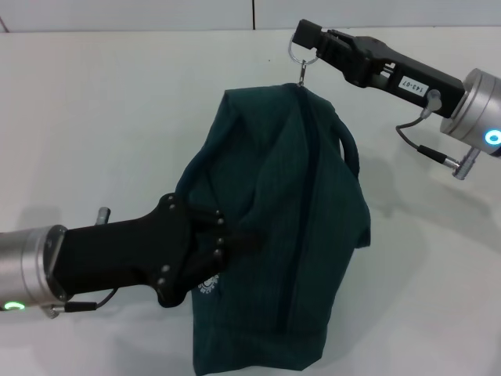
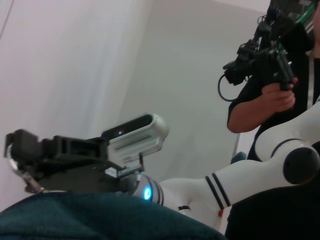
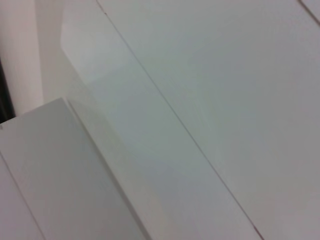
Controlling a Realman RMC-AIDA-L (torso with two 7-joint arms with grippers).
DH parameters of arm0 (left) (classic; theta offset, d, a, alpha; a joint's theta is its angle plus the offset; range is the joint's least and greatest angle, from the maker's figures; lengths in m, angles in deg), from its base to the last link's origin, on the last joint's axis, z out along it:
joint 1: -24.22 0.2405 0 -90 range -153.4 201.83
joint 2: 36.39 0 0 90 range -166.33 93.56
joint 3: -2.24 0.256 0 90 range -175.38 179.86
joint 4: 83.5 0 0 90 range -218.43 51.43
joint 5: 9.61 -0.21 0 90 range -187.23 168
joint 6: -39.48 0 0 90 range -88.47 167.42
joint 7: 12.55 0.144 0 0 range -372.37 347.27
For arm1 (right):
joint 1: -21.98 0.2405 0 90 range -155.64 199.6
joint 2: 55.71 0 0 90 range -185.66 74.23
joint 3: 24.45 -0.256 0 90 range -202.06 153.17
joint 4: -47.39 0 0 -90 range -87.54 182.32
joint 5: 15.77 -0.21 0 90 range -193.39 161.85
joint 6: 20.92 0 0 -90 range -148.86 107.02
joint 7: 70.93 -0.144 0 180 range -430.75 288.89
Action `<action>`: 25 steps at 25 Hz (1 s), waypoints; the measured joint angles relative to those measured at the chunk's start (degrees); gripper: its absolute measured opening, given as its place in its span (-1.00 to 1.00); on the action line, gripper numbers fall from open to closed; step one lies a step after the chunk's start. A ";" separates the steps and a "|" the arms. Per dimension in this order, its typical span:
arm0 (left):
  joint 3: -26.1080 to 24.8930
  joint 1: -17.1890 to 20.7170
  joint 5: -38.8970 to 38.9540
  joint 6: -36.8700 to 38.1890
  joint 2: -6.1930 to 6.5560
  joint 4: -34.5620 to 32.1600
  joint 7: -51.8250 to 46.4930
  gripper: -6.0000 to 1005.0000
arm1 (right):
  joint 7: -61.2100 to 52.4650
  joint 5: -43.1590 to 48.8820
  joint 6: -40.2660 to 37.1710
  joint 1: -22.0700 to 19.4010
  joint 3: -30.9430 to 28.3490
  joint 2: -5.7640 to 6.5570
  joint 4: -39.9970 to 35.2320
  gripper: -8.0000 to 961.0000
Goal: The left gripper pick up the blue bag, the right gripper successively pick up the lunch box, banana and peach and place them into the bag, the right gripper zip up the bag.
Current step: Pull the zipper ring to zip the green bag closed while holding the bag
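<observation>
Left gripper (image 1: 223,239) clamps the blue bag (image 1: 290,243); right gripper (image 1: 307,41) pinches its ring-pull (image 1: 298,55).

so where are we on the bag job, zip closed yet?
Nearly done. No lunch box, banana or peach shows on the white table, so they are presumably inside the dark teal fabric bag. The left pincer grips the bag's side. The right pincer is shut on the silver ring-pull at the bag's far end, and the zip line looks closed. Left: release the pull.
</observation>
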 joint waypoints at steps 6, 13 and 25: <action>-0.30 0.78 0.31 1.48 0.29 0.00 0.69 -0.89 | 0.40 0.00 1.07 -0.45 -0.29 0.00 -0.06 -0.88; -3.61 2.11 1.60 1.06 1.31 0.03 0.24 -0.90 | 2.04 -0.53 -2.45 -2.90 -2.30 0.36 -1.28 -0.88; -10.38 1.15 0.79 -8.65 1.16 -0.01 -3.22 -0.89 | -0.63 -1.89 -11.18 -7.98 -5.96 0.47 0.23 -0.88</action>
